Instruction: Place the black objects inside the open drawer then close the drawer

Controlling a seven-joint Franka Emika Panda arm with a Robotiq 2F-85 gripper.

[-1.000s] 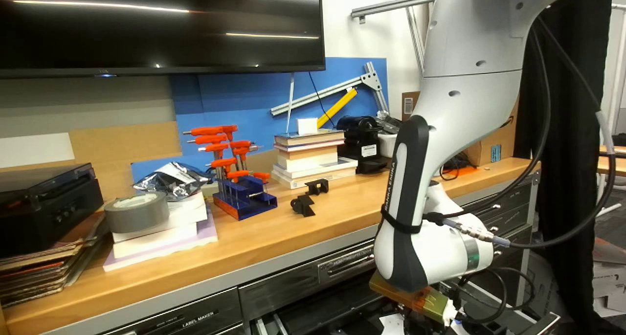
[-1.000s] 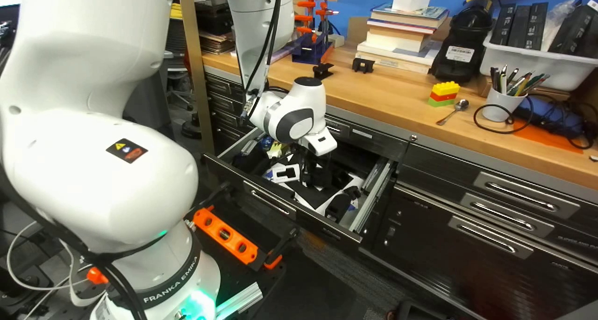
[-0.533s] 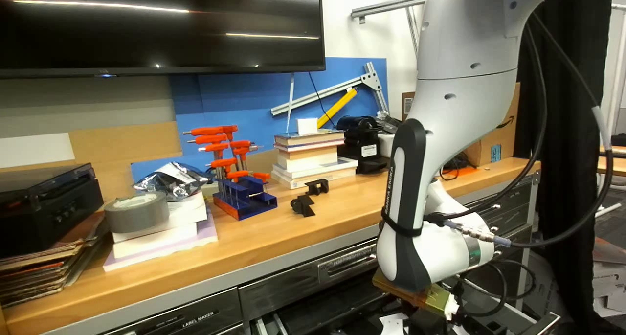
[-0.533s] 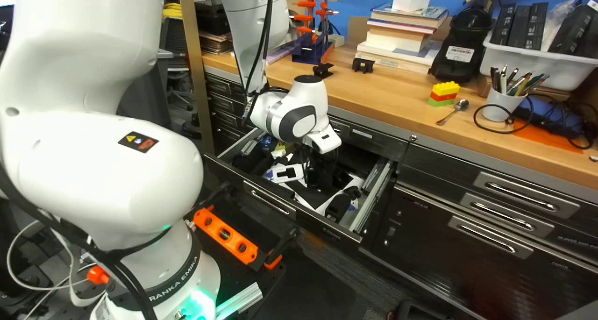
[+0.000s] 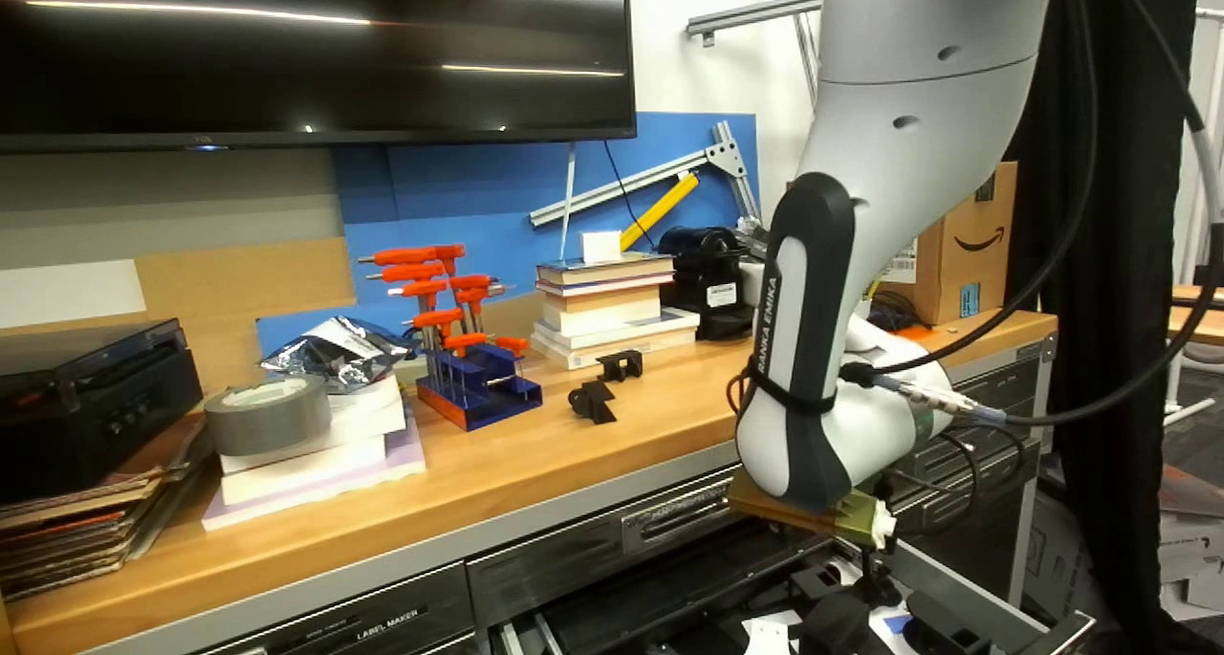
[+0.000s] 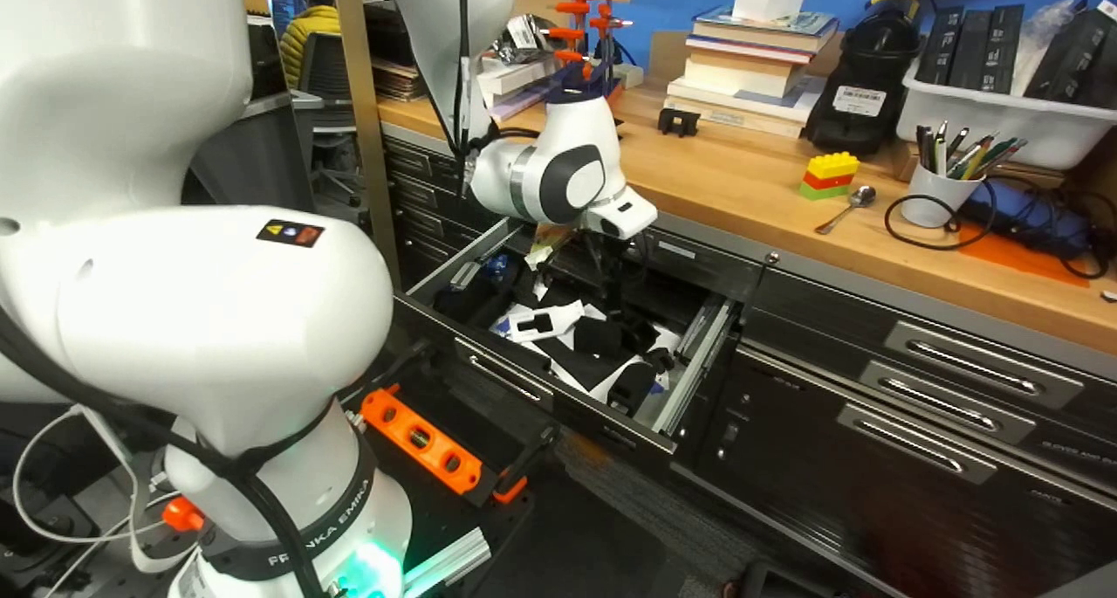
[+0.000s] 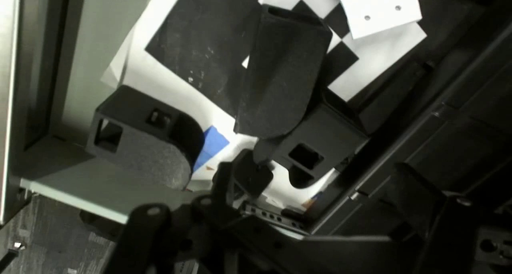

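Observation:
The drawer (image 6: 689,380) stands open in both exterior views. Over its inside hangs my gripper (image 7: 333,186), fingers spread wide and nothing between them. Below it, matte black objects lie on white papers: a rounded block (image 7: 146,138) at left in the wrist view, a long piece (image 7: 284,70), and a piece with a square hole (image 7: 320,136) touching it. In an exterior view the gripper (image 6: 615,297) is dark against the drawer. Two more black objects, one angular (image 5: 593,402) and one bracket-like (image 5: 622,364), rest on the bench; in an exterior view the arm largely hides the angular one.
On the wooden bench (image 5: 507,454) are a blue rack (image 5: 483,387) of orange hex keys, stacked books (image 5: 612,316), a tape roll (image 5: 268,416), toy bricks (image 6: 829,175) and a spoon (image 6: 846,209). An orange bar (image 6: 419,438) lies near the robot base. The drawer's side wall (image 5: 956,578) stands upright.
My gripper has risen out of the drawer's contents and shifted right in an exterior view. A black piece it was at now lies in plain sight in the drawer, apart from the gripper.

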